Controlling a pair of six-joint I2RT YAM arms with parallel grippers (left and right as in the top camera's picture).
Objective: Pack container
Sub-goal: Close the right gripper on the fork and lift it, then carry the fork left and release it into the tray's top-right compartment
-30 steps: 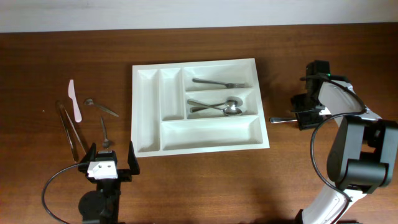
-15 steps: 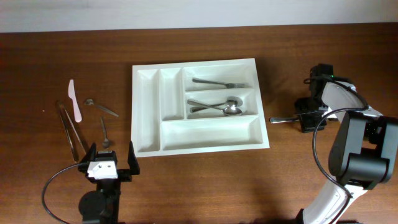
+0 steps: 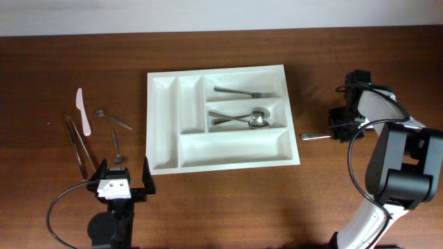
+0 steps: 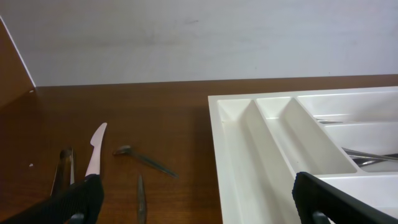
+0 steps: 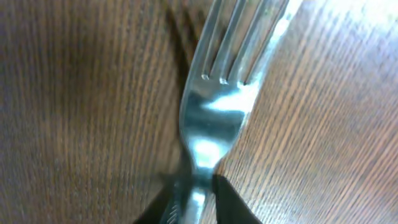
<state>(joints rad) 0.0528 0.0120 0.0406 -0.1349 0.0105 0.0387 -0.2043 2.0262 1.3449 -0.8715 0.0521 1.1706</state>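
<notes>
**Ana:** Dark brown wooden table (image 3: 228,207), grain running across it. Where is the container?

**Ben:** The large white rectangular plastic cutlery tray (image 3: 235,147) lies flat in the middle of the table, between the two arms. Its long front compartment and both narrow slots are bare. A pair of steel spoons (image 3: 239,119) lies in the middle long compartment, and a thin steel fork (image 3: 242,91) in the far one.

**Ana:** How would it handle?

**Ben:** It looks like light, stiff moulded plastic, so it would probably skate on the wood if nudged. The raised outer rim is the place to take hold. Packing it should hardly need lifting it, though.

**Ana:** And the pincers, nearest first?

**Ben:** The left gripper (image 3: 124,171) hovers just in front of the tray's near left corner. Its fingers are spread fully and nothing is between them. Farther off, right of the tray and apart from it, the right gripper (image 5: 194,199) is pinched on the neck of a silver metal fork (image 5: 214,118), just below the tines. That fork lies on the wood.

**Ana:** Any risk there?

**Ben:** It is likely rigid, light and slick. Held by so narrow a neck, it could pivot or slip when lifted, so a slow, level carry seems wise.
</notes>
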